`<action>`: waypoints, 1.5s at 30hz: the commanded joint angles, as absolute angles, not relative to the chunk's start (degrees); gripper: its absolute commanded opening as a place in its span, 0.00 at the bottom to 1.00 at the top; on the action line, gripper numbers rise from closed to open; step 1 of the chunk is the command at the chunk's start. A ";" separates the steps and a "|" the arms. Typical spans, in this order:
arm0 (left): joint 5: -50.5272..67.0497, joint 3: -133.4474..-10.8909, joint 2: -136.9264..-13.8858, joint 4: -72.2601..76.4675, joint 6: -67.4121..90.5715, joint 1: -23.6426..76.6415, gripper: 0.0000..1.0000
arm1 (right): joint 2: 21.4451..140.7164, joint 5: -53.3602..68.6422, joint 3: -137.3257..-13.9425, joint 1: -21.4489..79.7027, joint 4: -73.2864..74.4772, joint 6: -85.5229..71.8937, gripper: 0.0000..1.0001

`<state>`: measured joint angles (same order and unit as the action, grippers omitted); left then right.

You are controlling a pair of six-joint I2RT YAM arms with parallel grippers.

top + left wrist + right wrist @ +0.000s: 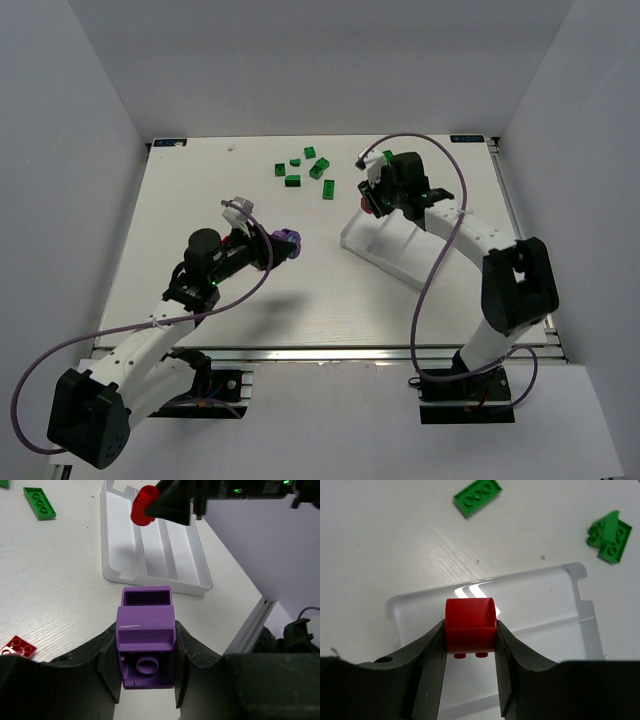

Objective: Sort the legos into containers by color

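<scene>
I count one white tray (392, 252) on the table (200, 200), lying at a slant on the right side, with three long compartments running side by side.

Eight green legos (319, 169) show from above. Seven lie in a loose scatter toward the far edge of the table, and the eighth sits apart, just beside the right arm. I see two red pieces and one purple.

One red piece is a flat red plate (17, 646) lying on the table close under the left arm. It shows clearly only in the left wrist view.

The left gripper (146, 677) stands about half closed. Its fingers (110, 672) press both sides of the purple brick (146, 645), which is held clear of the table. That brick hangs to the left of the tray, near it but not over it.

The right gripper (470, 647) is likewise about half closed. Its pads (427, 670) are clamped flat on either side of the red brick (470, 624), with the brick's open hollow facing the wrist camera. It holds this brick above the far left end of the tray, off the floor. I cannot tell which compartment lies under it.

A flat green plate (477, 497) and a small green clump (610, 535) rest on the table beyond the tray's end, apart from it.
</scene>
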<state>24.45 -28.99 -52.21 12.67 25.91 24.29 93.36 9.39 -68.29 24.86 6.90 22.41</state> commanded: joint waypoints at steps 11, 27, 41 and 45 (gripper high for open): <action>23.20 -30.24 -52.64 18.28 35.24 25.31 0.00 | 108.98 -7.65 -82.08 21.45 2.90 18.90 0.07; 22.32 -30.94 -58.09 23.20 38.06 28.65 0.00 | 108.72 0.52 -83.76 19.25 6.50 17.58 0.55; 26.71 -31.47 -61.52 31.64 26.39 36.64 0.00 | 90.62 72.32 -79.37 12.74 27.59 33.67 0.87; 28.30 -32.17 -62.40 30.68 22.24 39.11 0.00 | 88.34 77.07 -79.19 15.55 34.09 35.24 0.85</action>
